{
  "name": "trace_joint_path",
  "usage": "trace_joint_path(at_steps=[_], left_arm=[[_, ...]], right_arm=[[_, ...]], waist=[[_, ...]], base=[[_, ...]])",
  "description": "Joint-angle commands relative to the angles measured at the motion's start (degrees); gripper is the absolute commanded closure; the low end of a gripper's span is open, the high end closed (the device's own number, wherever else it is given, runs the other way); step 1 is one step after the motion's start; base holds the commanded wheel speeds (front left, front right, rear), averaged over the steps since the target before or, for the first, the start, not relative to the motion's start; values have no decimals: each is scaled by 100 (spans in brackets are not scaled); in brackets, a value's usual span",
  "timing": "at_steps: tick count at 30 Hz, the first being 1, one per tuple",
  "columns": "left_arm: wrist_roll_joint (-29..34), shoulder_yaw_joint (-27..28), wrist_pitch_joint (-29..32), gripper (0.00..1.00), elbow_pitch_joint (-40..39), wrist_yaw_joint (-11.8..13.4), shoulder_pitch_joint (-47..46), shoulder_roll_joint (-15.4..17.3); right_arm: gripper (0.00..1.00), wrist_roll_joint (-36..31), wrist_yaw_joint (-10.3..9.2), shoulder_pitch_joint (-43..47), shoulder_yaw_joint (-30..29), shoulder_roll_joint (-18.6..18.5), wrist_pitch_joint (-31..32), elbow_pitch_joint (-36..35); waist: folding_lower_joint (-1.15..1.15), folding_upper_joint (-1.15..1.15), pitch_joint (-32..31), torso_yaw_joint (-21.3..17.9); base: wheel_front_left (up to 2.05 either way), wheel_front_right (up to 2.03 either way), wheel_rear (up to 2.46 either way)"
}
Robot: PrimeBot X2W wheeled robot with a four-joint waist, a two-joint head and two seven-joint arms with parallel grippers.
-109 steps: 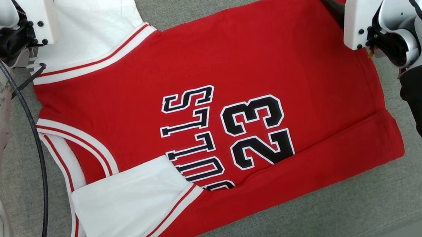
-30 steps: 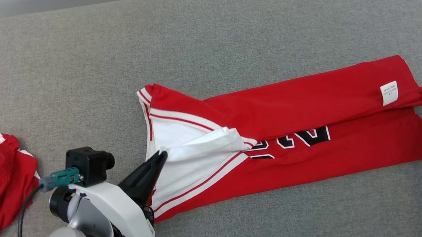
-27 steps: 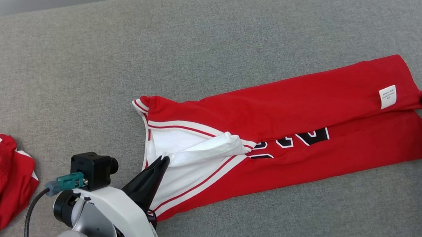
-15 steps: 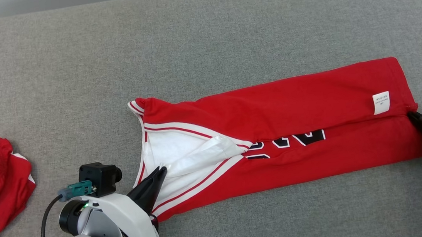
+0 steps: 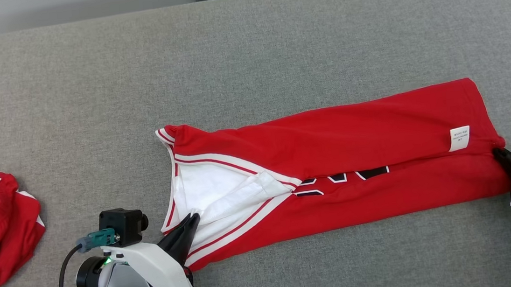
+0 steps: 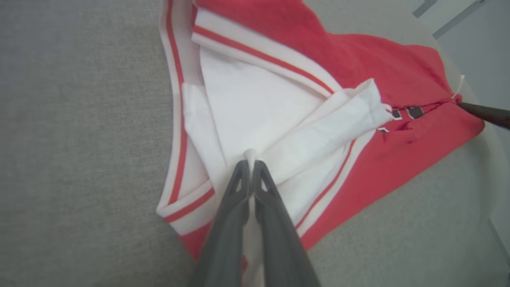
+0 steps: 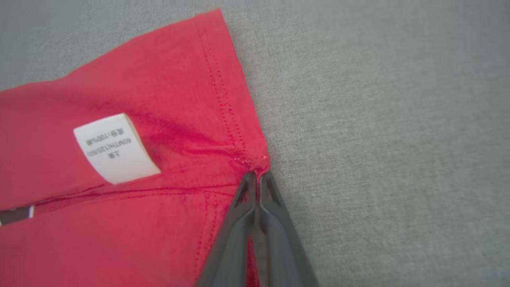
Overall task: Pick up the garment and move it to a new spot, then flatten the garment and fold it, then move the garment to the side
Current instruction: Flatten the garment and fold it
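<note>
The red garment point(image 5: 353, 134) is laid folded lengthwise across the grey cushion point(image 5: 274, 43), right of centre. On its white care label point(image 7: 115, 147), "100%" can be read among small print. Its black lettering point(image 5: 334, 179) is mostly hidden in the fold. The left gripper point(image 6: 250, 159) is clamped on white fabric at the garment's neck end, and the right gripper point(image 7: 257, 175) on the hem corner.
</note>
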Motion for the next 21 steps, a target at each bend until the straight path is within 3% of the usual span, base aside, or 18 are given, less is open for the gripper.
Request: trace_joint_path(at_steps=[1,3,6,11,17,21], left_arm=[[13,12,-44,44,54,22,50,-7],[42,43,-157,0,139,91,90,-63],[96,193,-453,0,182,262,173,-73],[314,475,-1150,0,121,754,415,-91],[710,965,-1745,0,91,1191,724,-312],[1339,1460,-1791,0,-56,1288,1011,-630]], right_arm=[[0,-56,-7,-5,-28,3,-107,91],[0,-72,-6,-13,-74,36,-306,142],[0,-245,-5,14,-136,-92,-723,83],[0,-718,-5,172,-211,-47,-1730,-271],[0,-1238,-5,585,-56,385,-2614,-768],[0,-1513,-5,902,-4,741,-3019,-919]], waist=[[0,0,-44,6],[0,0,-121,7],[0,0,-242,-1],[0,0,-506,-10],[0,0,-889,5],[0,0,-1140,30]], base=[[0,0,0],[0,0,0],[0,0,0],[0,0,0],[0,0,0],[0,0,0]])
